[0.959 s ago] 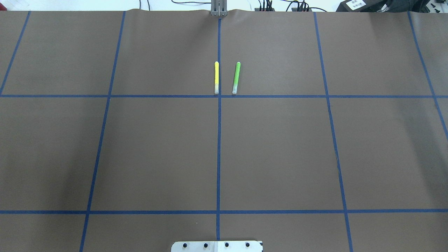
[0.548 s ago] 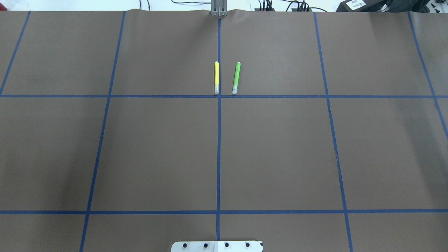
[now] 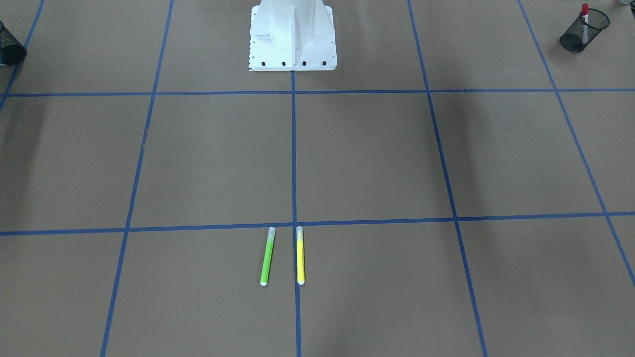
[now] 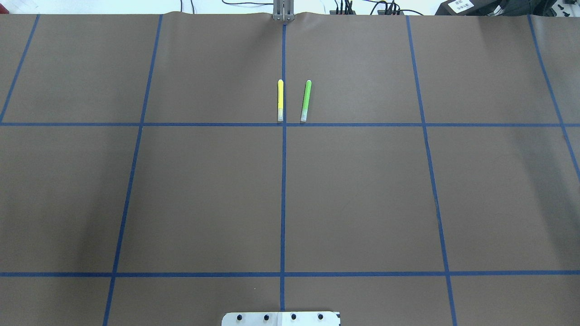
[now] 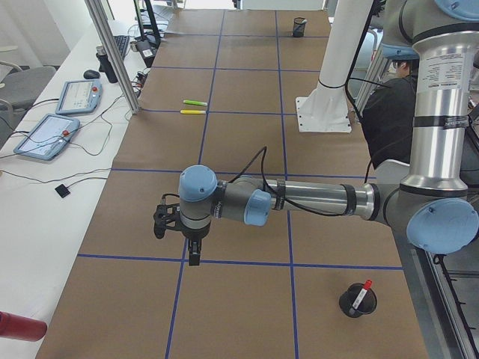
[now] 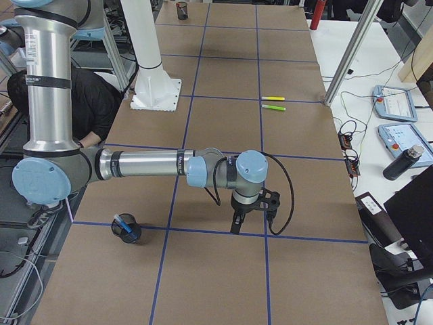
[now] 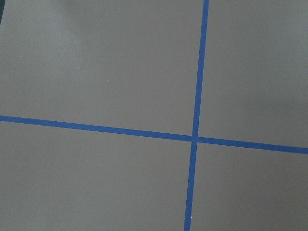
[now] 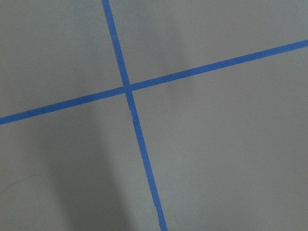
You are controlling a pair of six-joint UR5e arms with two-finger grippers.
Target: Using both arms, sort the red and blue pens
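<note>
The red pen (image 3: 584,11) stands in a black mesh cup (image 3: 578,32) at the table corner on my left side; it shows again as the red pen (image 5: 364,292) in the exterior left view. The blue pen (image 6: 121,221) stands in another mesh cup (image 6: 127,229) on my right side. My left gripper (image 5: 193,250) hangs over a tape crossing, some way from the red pen's cup. My right gripper (image 6: 250,220) hangs over a tape line, right of the blue pen's cup. Both show only in the side views, so I cannot tell whether they are open or shut. Both wrist views show only bare table and tape.
A green marker (image 4: 306,100) and a yellow marker (image 4: 280,100) lie side by side at the table's far middle. The white pedestal (image 3: 292,34) stands at the near middle. Tablets and cables lie past the far edge. A person sits behind the pedestal (image 5: 389,112).
</note>
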